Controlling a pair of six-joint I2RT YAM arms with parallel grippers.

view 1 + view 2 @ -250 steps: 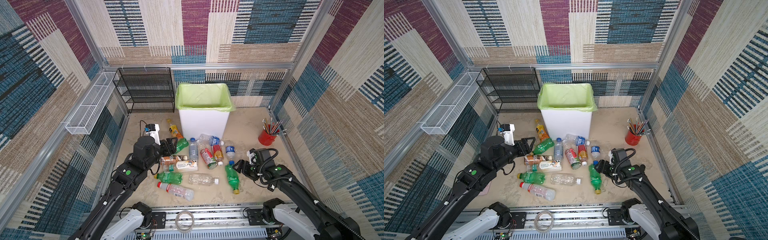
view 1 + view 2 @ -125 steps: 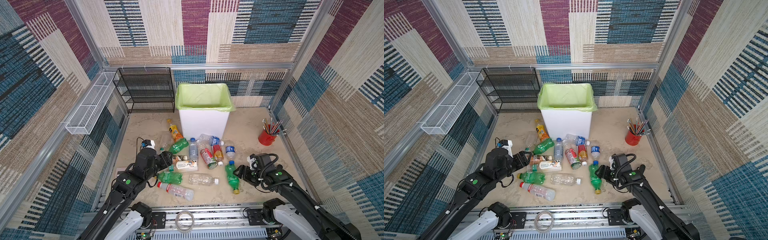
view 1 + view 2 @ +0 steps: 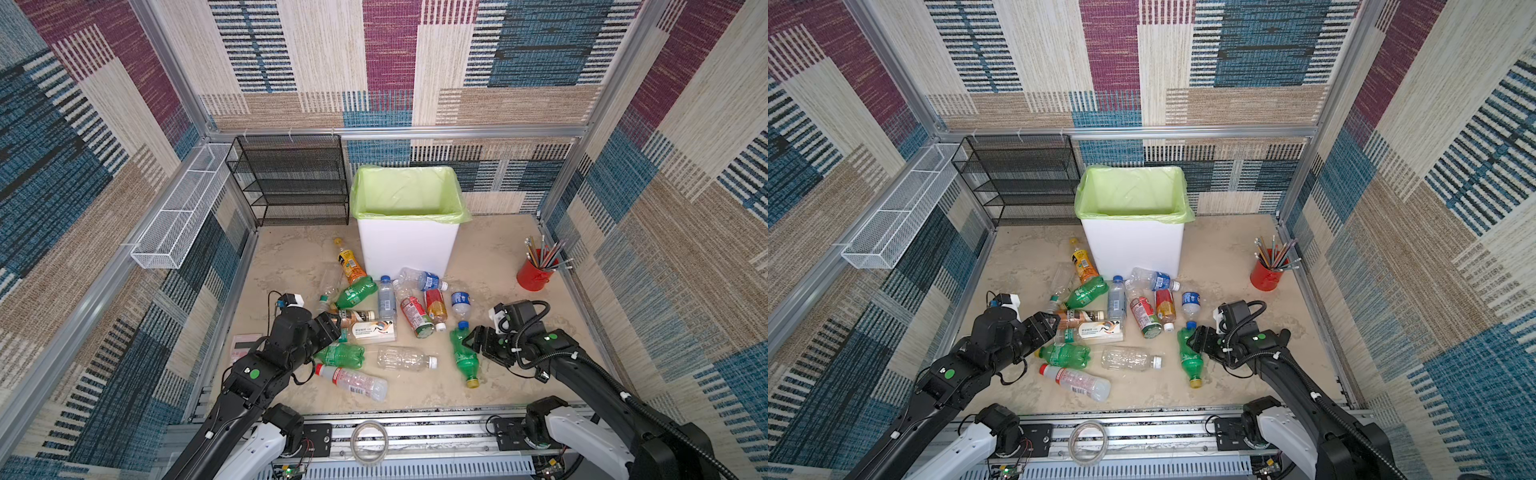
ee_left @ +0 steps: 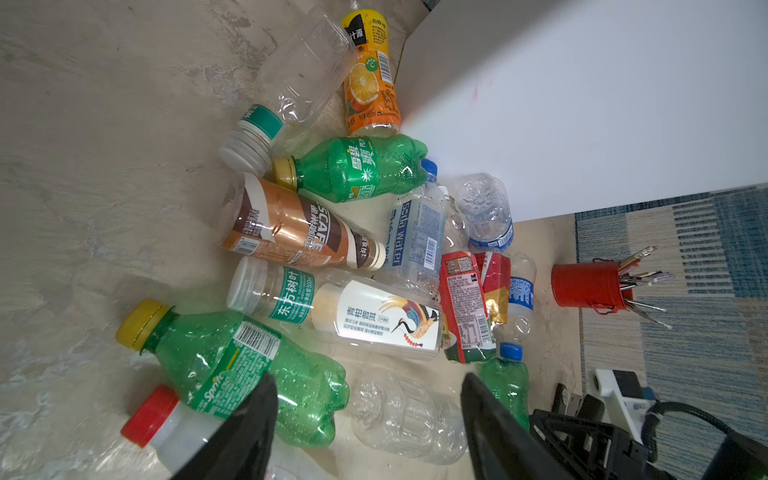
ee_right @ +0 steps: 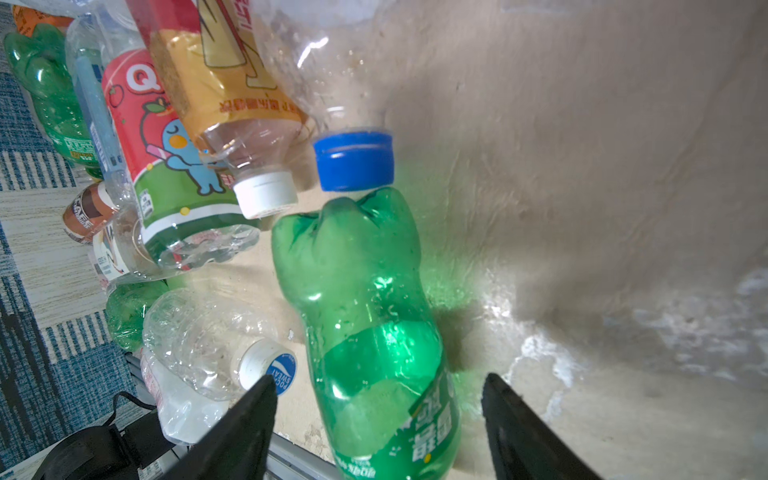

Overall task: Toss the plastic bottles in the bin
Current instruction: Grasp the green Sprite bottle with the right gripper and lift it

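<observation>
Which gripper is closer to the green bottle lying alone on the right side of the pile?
Right. The right gripper is at the green bottle, open fingers either side of it in the wrist view. The left gripper is across the pile.

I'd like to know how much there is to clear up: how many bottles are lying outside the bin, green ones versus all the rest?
Green bottles: 3
Other bottles, clear or wrapped in a label: 11
Total: 14
</observation>
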